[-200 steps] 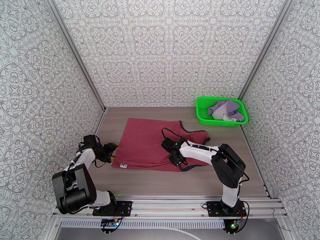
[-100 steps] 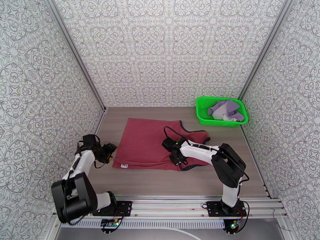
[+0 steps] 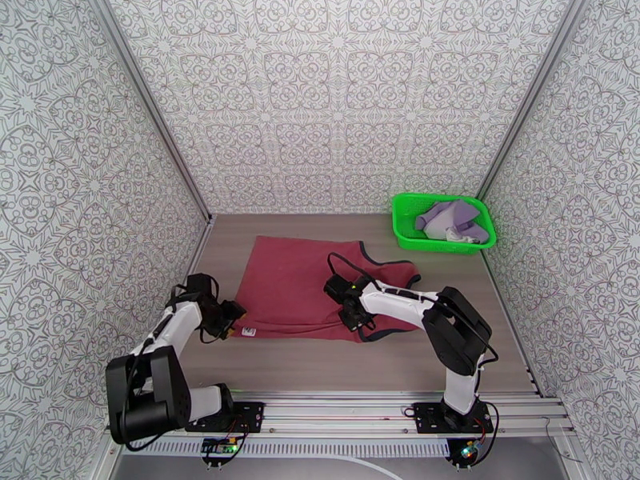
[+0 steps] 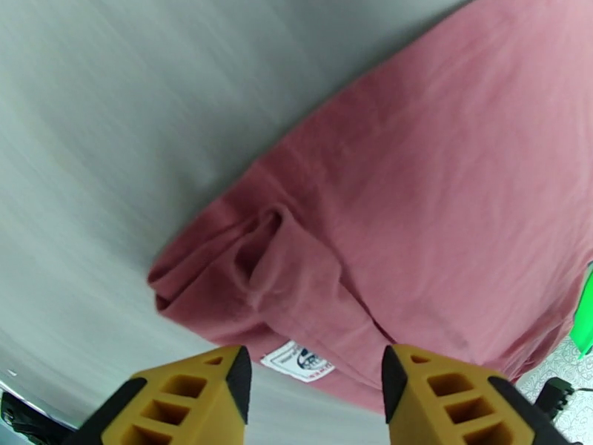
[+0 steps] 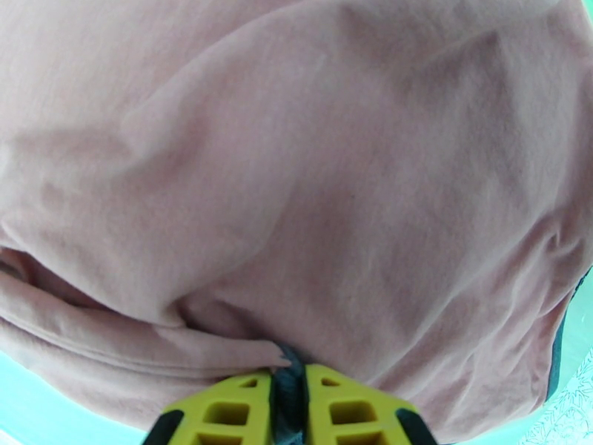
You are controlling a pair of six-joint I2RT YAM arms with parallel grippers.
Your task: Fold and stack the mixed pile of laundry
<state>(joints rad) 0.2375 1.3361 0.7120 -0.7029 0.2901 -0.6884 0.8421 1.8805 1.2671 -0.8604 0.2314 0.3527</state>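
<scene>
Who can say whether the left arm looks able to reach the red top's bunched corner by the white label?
Probably yes: the left gripper hovers open at that corner of the red tank top, with nothing lying over it; the right gripper pinches its edge farther along.

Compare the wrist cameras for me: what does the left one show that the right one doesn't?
Left wrist: the left pincer open, at the tank top's rumpled corner, with its white label and bare table. Right wrist: the right pincer shut on a fold of the top with dark trim. Both: red cloth of the same top.
</scene>
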